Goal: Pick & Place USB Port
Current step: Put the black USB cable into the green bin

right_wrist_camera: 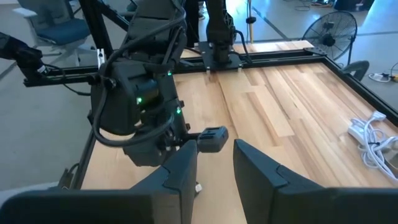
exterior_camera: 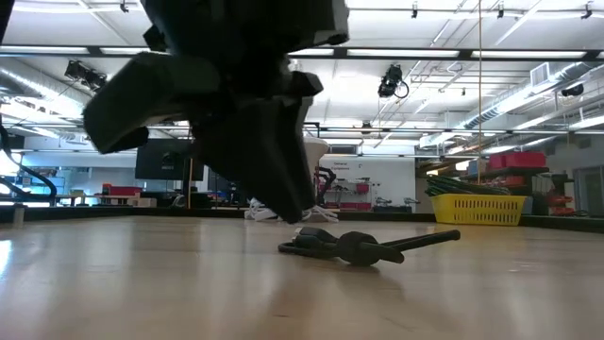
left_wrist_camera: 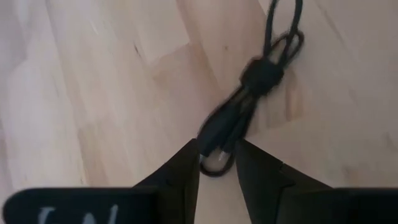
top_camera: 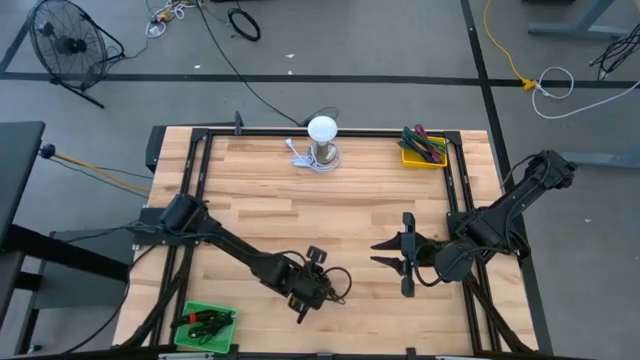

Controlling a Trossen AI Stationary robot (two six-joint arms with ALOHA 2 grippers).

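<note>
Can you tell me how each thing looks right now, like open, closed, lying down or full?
Black cable: bundled, lying flat on the table, one end just below the left tool's fingers.
Left tool: low over the table, part open just above the cable's end.
Right tool: open, holding nothing.
Yellow bin: has things inside.
Green bin: has dark things inside.
White cable: lying loose.
</note>
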